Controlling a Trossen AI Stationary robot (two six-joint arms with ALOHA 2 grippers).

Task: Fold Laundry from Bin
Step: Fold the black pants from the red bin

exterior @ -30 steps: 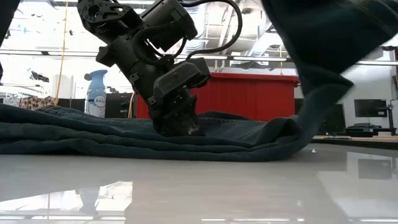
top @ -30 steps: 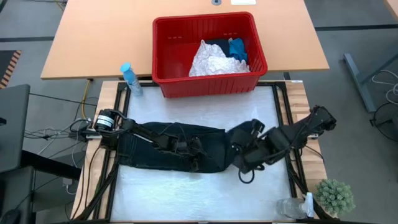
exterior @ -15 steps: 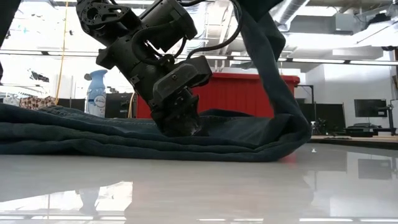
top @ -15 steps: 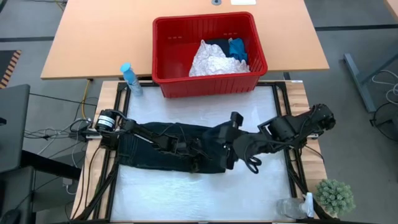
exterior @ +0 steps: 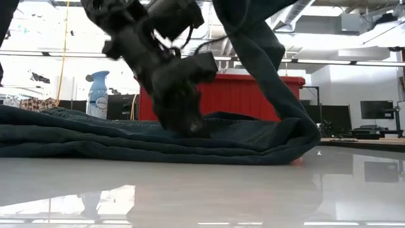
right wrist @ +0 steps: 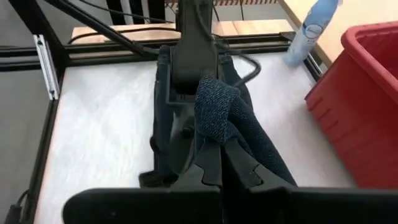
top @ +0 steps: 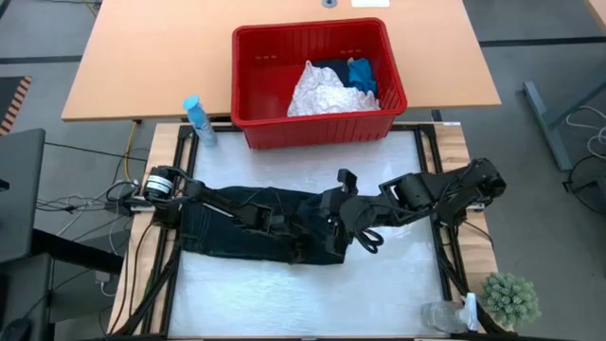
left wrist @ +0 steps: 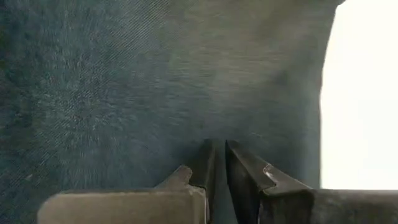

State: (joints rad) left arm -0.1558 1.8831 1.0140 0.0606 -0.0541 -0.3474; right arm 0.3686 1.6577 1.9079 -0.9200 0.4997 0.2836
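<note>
Laundry fills two places: a dark denim garment [top: 260, 227] lies spread across the white table [top: 284, 303], and a white crinkled cloth [top: 322, 93] and a small blue one [top: 361, 74] sit in the red bin [top: 256, 90] on the wooden table behind. The right gripper [top: 333, 210] is clamped tight on one end of the denim, lifting it in a fold above the rest. The left gripper [top: 282, 229] is lifting off the garment's middle, fingers nearly together, with no cloth between them. A blue spray bottle [top: 197, 118] stands beside the bin.
</note>
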